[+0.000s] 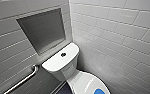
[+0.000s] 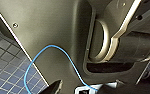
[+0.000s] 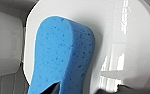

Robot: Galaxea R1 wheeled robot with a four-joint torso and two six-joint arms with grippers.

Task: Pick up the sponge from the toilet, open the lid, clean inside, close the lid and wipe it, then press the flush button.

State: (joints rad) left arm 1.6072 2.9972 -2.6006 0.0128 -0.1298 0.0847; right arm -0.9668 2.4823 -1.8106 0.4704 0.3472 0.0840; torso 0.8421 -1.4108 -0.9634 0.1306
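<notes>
The white toilet (image 1: 66,65) stands in the corner, with a round flush button (image 1: 63,54) on its tank top. Its lid (image 1: 83,82) is down. The bright blue sponge (image 1: 101,91) lies on the lid at the picture's lower edge. In the right wrist view the sponge (image 3: 61,55) shows large on the white lid (image 3: 131,45). My right gripper (image 3: 89,89) hovers close over it, open, one dark fingertip (image 3: 54,88) over the sponge and the other over the lid. My left gripper (image 2: 83,88) is open beside the robot's own body, holding nothing.
White tiled walls close in on both sides. A flat grey panel sits above the tank. A metal grab bar (image 1: 23,81) runs along the left wall. Dark blue mosaic floor (image 2: 6,70) lies below the left arm, and a blue cable (image 2: 53,47) runs over the robot's own body.
</notes>
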